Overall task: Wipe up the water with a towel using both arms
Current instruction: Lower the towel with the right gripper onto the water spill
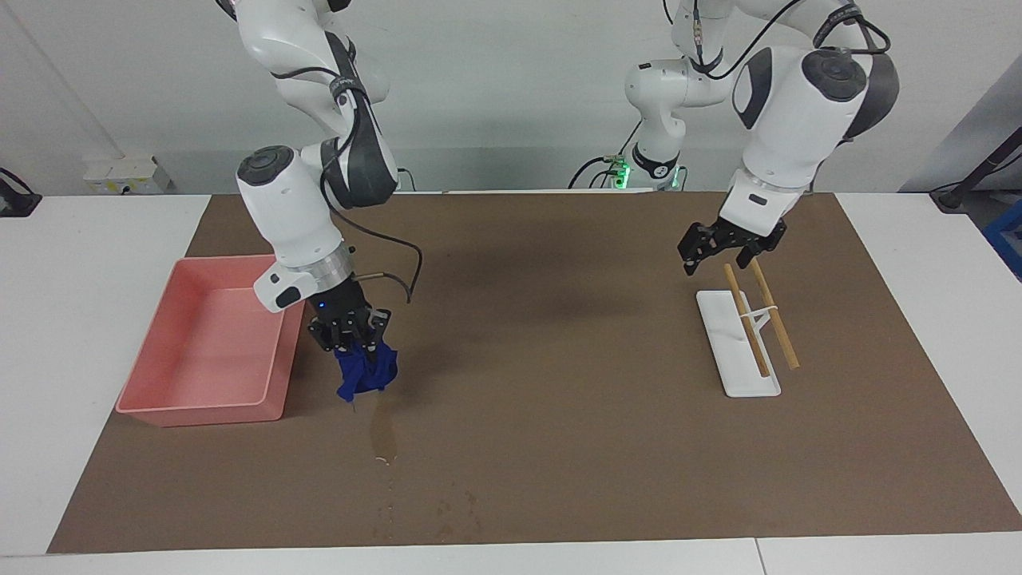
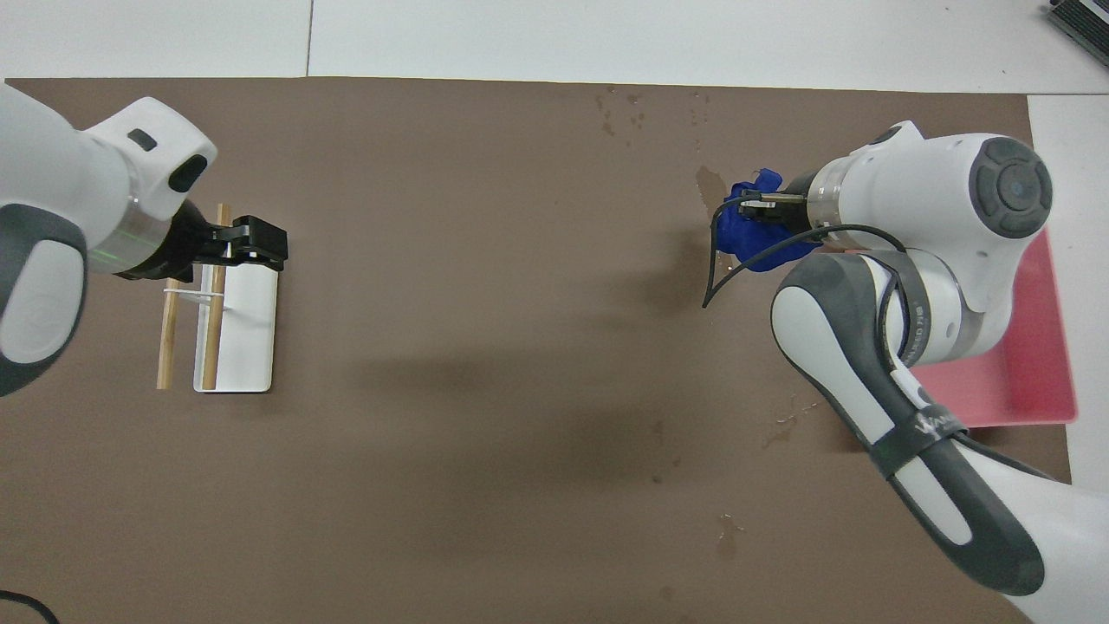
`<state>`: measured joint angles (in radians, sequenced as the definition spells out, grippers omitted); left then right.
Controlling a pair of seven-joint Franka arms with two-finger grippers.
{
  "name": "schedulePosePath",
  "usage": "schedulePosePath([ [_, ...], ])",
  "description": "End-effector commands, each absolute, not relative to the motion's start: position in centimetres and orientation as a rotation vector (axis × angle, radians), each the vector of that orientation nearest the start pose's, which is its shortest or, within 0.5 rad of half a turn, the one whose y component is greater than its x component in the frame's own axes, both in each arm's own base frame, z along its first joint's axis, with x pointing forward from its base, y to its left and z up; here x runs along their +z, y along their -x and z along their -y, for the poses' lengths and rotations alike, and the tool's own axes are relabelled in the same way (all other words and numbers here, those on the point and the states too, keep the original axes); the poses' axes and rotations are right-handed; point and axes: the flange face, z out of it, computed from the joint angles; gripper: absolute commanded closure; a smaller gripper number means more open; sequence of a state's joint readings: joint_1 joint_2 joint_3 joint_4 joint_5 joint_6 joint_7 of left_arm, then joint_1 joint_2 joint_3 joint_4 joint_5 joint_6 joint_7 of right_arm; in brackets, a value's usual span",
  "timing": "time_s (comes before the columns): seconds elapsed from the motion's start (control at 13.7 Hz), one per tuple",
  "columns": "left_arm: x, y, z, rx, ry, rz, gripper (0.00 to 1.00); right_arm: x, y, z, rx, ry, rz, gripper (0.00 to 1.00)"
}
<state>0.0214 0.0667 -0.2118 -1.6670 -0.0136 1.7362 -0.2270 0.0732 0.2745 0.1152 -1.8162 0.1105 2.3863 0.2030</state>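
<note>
My right arm bends steeply down; my right gripper (image 1: pixel 361 348) is clamped on the towel (image 1: pixel 366 374), which hangs at the water (image 1: pixel 386 431) streak's end nearer me, beside the pink tray (image 1: pixel 275 397). My left arm reaches down; my left gripper (image 1: pixel 718 257) hovers spread wide, holding nothing, over the wooden sticks (image 1: pixel 746 321) on the white tray (image 1: pixel 722 334).
</note>
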Motion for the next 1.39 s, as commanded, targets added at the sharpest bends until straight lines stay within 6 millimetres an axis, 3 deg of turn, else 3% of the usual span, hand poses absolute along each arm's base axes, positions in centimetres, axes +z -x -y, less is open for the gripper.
schedulePosePath([
  [0.0,57.5,-56.8,6.7,0.086,3.135,-0.090,0.00,39.4,-65.9,-11.6,-0.485,2.993,-0.009,1.00],
  [0.22,59.6,-55.5,3.4,0.069,3.130,-0.109,0.00,36.8,-67.9,-11.5,-0.566,2.994,0.054,1.00],
  [0.29,59.2,-55.4,2.8,0.069,3.129,-0.078,0.00,35.8,-68.6,-11.7,-0.596,2.982,0.053,1.00],
  [0.44,58.2,-54.4,4.1,0.098,3.122,-0.106,0.00,33.7,-70.5,-11.7,-0.627,2.963,0.042,1.00],
  [0.51,58.3,-54.3,1.7,0.075,3.136,-0.049,0.00,33.1,-71.4,-12.4,-0.636,2.956,0.052,1.00],
  [0.66,59.6,-54.3,1.0,0.048,3.141,-0.038,0.00,31.9,-72.1,-12.9,-0.628,2.953,0.056,1.00],
  [0.95,60.7,-54.1,1.5,0.032,3.150,-0.052,0.00,33.1,-74.2,-13.5,-0.706,2.935,0.085,1.00],
  [1.17,62.3,-54.0,1.6,0.048,3.145,-0.205,0.00,34.1,-74.9,-14.8,-0.781,2.954,0.194,1.00],
  [1.32,61.7,-53.7,1.6,0.055,3.146,-0.203,0.00,34.0,-75.0,-14.9,-0.799,2.977,0.261,1.00],
])
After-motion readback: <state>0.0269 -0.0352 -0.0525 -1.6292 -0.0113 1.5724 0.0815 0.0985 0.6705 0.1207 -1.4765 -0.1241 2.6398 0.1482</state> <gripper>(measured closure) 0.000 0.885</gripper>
